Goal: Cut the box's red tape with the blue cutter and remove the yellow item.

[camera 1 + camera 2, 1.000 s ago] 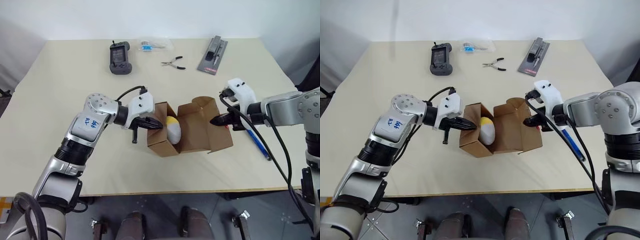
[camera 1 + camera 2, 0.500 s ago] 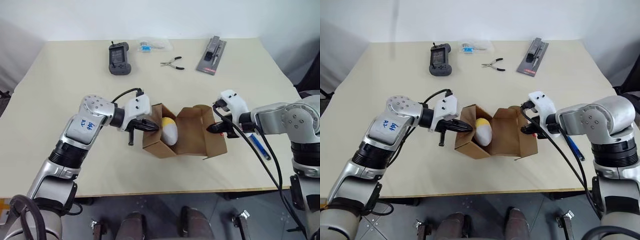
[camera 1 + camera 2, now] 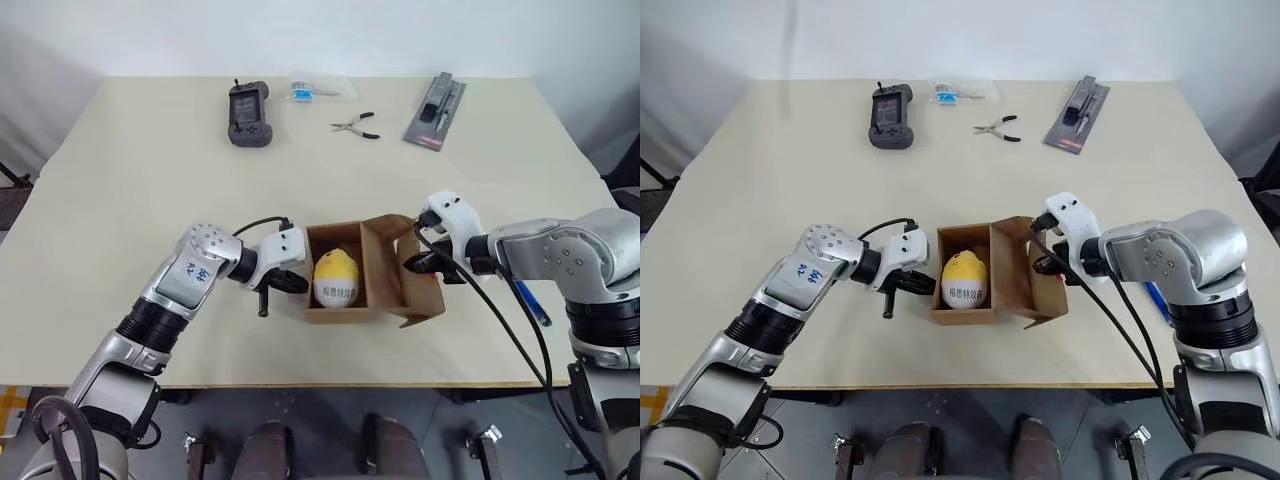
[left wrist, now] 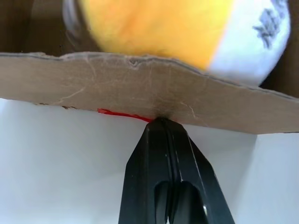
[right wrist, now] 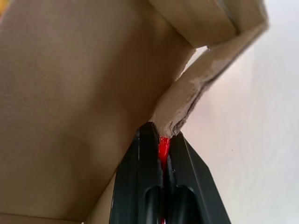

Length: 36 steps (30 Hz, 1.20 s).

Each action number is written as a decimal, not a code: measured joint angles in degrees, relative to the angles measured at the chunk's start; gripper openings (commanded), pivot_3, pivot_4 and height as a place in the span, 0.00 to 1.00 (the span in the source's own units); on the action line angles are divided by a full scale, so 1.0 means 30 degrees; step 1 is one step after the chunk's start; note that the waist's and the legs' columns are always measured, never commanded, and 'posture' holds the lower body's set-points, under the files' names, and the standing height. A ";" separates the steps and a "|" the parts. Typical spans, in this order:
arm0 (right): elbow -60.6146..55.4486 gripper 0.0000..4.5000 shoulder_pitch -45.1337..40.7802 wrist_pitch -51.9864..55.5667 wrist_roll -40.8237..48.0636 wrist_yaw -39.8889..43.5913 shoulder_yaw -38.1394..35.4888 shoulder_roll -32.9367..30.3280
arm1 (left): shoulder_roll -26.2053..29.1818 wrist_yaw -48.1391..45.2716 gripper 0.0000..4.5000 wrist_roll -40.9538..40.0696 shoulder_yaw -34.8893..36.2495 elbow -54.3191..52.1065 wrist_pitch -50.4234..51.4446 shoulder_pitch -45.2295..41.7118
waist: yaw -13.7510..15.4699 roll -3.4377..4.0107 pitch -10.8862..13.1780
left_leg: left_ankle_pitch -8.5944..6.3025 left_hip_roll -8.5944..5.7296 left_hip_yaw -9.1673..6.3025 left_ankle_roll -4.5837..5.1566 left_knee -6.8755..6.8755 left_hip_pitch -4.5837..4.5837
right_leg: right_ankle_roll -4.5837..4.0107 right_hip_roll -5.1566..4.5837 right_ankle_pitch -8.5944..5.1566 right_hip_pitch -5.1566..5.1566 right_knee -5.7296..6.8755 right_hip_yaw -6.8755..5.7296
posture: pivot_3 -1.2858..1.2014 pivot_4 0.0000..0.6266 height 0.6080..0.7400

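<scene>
The brown box (image 3: 346,313) stands open on the table with its opening up. The yellow item (image 3: 337,279), yellow on top and white below, sits inside it. My left gripper (image 3: 299,284) is shut on the box's left flap, and a thin line of red tape (image 4: 122,114) runs under that flap's edge. On the other side, my right gripper (image 3: 413,264) is shut on the corner of the right flap (image 3: 388,268), with a scrap of red tape (image 5: 163,145) pinched between its fingers. The blue cutter (image 3: 530,303) lies on the table to the right, behind my right arm.
Along the far edge lie a black handheld controller (image 3: 249,100), a small plastic bag (image 3: 318,88), black-handled pliers (image 3: 356,124) and a grey packaged tool (image 3: 437,97). Bare tabletop surrounds the box. The table's front edge runs close below it.
Both grippers have sunk with the box. It hung tilted between them and now rests upright on the table, opening upward. The camera view has shifted too.
</scene>
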 measured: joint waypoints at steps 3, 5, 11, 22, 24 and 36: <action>-0.0467 0.10 0.0417 -0.1040 -0.0813 0.0336 0.0547 -0.0246 | -0.0080 0.0152 0.09 0.0203 -0.0002 0.0381 -0.0483 -0.0166 | -0.0014 -0.0001 0.0000 | 0.0000 0.0001 0.0002 -0.0001 0.0001 0.0004 | 0.0000 0.0000 0.0000 0.0001 0.0003 0.0002 | 0.52 0.24 1.00; -0.0495 0.21 0.0633 -0.1679 -0.1226 0.0826 0.1004 -0.0550 | -0.0032 0.0166 0.18 0.0305 0.0001 0.0439 -0.0217 -0.0345 | -0.0016 0.0000 0.0000 | 0.0000 0.0000 0.0011 0.0000 0.0001 0.0002 | -0.0001 0.0000 0.0000 0.0000 -0.0003 0.0007 | 0.52 0.24 1.00; -0.0539 0.67 0.0648 -0.3330 -0.1968 0.2249 0.0986 -0.1461 | 0.0408 0.0077 0.59 0.0233 0.0283 0.0585 0.0225 -0.0490 | -0.0013 -0.0001 0.0000 | 0.0000 0.0001 0.0011 0.0000 0.0000 0.0003 | 0.0000 0.0000 0.0000 0.0000 -0.0002 0.0005 | 0.52 0.24 1.00; -0.0151 1.00 0.1594 -0.6363 -0.3391 0.4883 -0.0246 -0.4428 | 0.1789 -0.0395 1.00 -0.0444 0.2157 0.2419 0.0187 -0.2489 | 0.0106 -0.0021 0.0013 | -0.0001 -0.0001 0.0010 0.0001 0.0000 -0.0014 | 0.0003 -0.0001 0.0001 -0.0001 -0.0016 -0.0004 | 0.52 0.24 1.00; 0.0019 1.00 0.1917 -0.6939 -0.3626 0.5216 -0.0958 -0.4973 | 0.1908 -0.0428 1.00 -0.0644 0.2739 0.2725 0.0159 -0.3188 | 0.0053 -0.0023 0.0014 | -0.0001 -0.0002 0.0016 0.0001 0.0000 -0.0012 | 0.0003 -0.0002 0.0002 -0.0001 -0.0023 -0.0002 | 0.52 0.24 1.00; -0.2918 1.00 0.9724 -1.4014 -0.4010 0.8061 -0.7979 -0.5478 | -0.1813 -0.2082 1.00 -0.1778 0.0863 0.1836 -0.0478 -0.4904 | 0.0042 -0.0032 0.0019 | -0.0002 -0.0009 0.0035 0.0003 -0.0017 0.0026 | 0.0039 0.0000 0.0021 0.0018 -0.0023 0.0009 | 0.52 0.24 1.00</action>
